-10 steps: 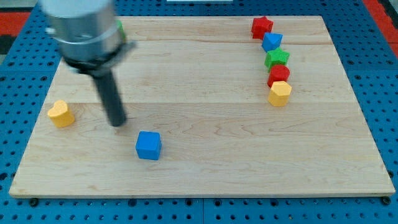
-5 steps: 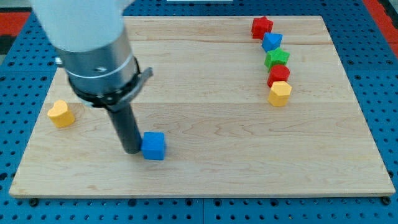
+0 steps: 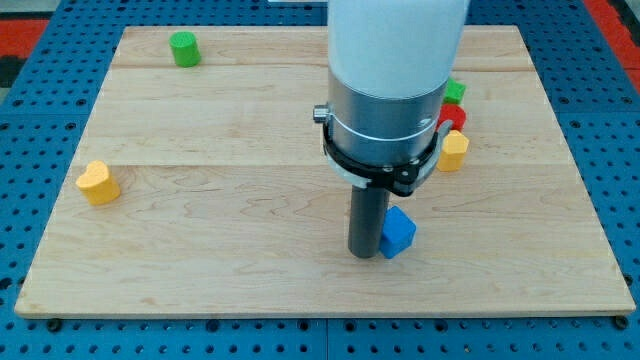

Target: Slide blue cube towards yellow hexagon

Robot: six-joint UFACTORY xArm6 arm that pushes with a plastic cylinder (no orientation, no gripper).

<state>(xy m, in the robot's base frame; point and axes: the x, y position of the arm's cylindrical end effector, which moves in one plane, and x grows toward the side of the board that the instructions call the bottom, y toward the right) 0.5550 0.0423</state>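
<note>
Our tip (image 3: 365, 254) sat on the counter (image 3: 250, 200), pressed against the view's left face of the blue cube (image 3: 398, 233). We carry no gripper, only a straight dark rod below a broad grey and white cylinder, so nothing was clasped.

The blue cube lay low in the board's middle, toward the view's right. It was turned at an angle, one corner toward the view's bottom; being a cube, it showed no long axis.

The yellow hexagon (image 3: 453, 151) lay up and to the view's right of the cube, apart from it. A red block (image 3: 455, 117) and a green block (image 3: 455, 92) showed just above it, largely hidden by our arm.

Far left sat a yellow heart-shaped block (image 3: 97, 182); top left, a green cylinder (image 3: 183, 48).

The counter was pale, planked wood with visible grain, on a blue pegboard (image 3: 620, 180).
</note>
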